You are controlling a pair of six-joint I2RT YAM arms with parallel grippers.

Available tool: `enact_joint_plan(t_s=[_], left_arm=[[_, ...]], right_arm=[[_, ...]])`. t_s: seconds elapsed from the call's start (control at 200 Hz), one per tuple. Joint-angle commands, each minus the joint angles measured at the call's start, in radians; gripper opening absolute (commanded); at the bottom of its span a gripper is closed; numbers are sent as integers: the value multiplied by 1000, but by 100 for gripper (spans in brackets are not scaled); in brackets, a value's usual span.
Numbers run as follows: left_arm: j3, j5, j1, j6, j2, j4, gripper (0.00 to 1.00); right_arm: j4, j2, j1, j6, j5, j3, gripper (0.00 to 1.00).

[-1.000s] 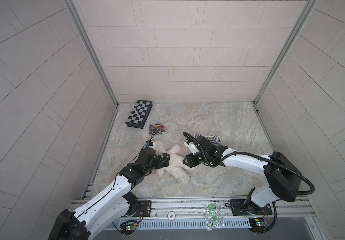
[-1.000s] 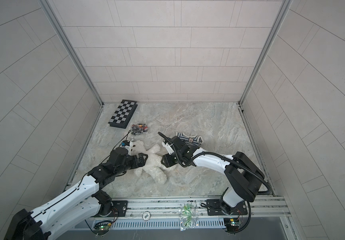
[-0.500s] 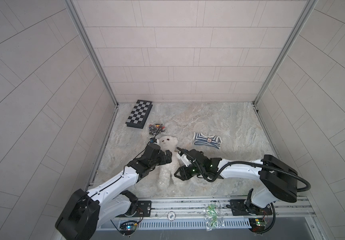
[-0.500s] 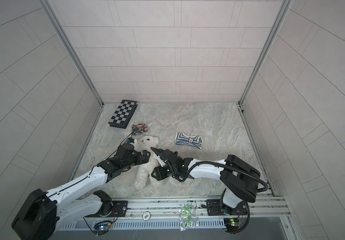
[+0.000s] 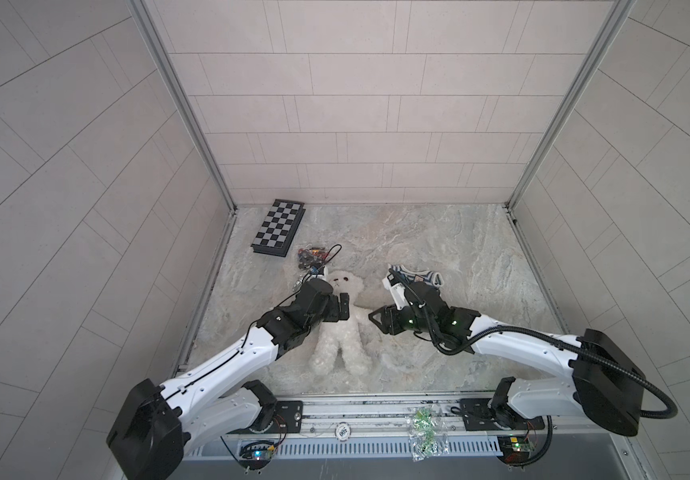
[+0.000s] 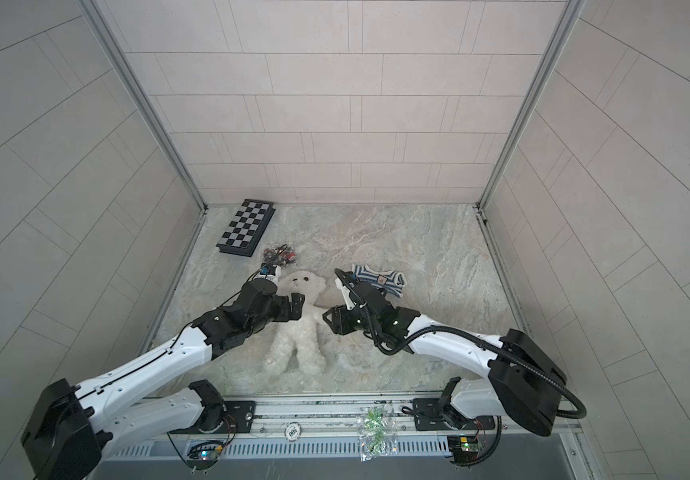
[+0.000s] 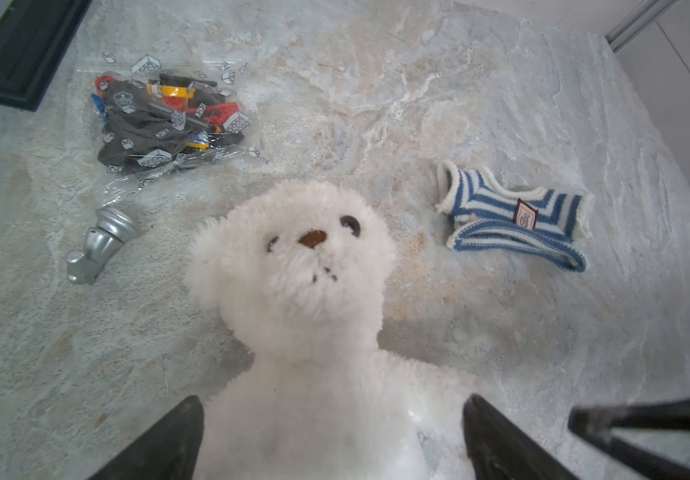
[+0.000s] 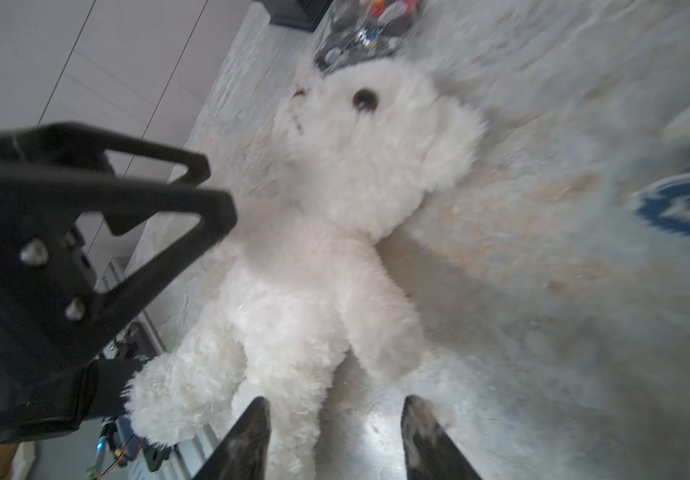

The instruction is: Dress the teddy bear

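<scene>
The bear (image 5: 341, 332) lies on its back near the middle of the worktop (image 5: 438, 232), head toward the back wall and legs toward me. I judge that pose is there to leave the head and arms free for a garment. The shirt (image 7: 513, 212) lies flat to the right of the bear, apart from it and untouched, so dressing has not begun. I have an arm on each side of the bear, which I read as getting ready to lift or steady it. The left fingers (image 7: 172, 444) are spread wide and bracket the bear's chest, one on each flank. They sit at the fur's edge, and I cannot tell whether they press on it, but they are not squeezing. The right fingers (image 8: 426, 440) stand partly apart and carry nothing. They point at the bear's near arm and side, and through the gap I see mostly bare worktop. The right wrist view is blurred, so I cannot say whether a tip brushes the fur.
</scene>
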Motion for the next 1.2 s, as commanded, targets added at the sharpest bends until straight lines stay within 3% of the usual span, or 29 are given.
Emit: enact_joint_plan(t_s=[0.0, 0.305, 0.766, 0.906, 1.051, 1.196], left_arm=[[19, -107, -76, -33, -36, -119, 100], [-18, -53, -126, -164, 48, -59, 100], [-95, -41, -69, -220, 195, 62, 99], [-82, -55, -63, -174, 204, 44, 86], [-39, -67, -62, -83, 227, -7, 61], [6, -28, -80, 13, 264, -13, 46]], right_arm=[[-177, -41, -72, -153, 114, 29, 56], [-339, 19, -247, -360, 172, 122, 56], [-525, 364, -300, -493, 301, 410, 56], [-545, 442, -317, -490, 309, 449, 54], [-508, 435, -381, -473, 234, 416, 54], [-468, 404, -440, -457, 160, 372, 53]])
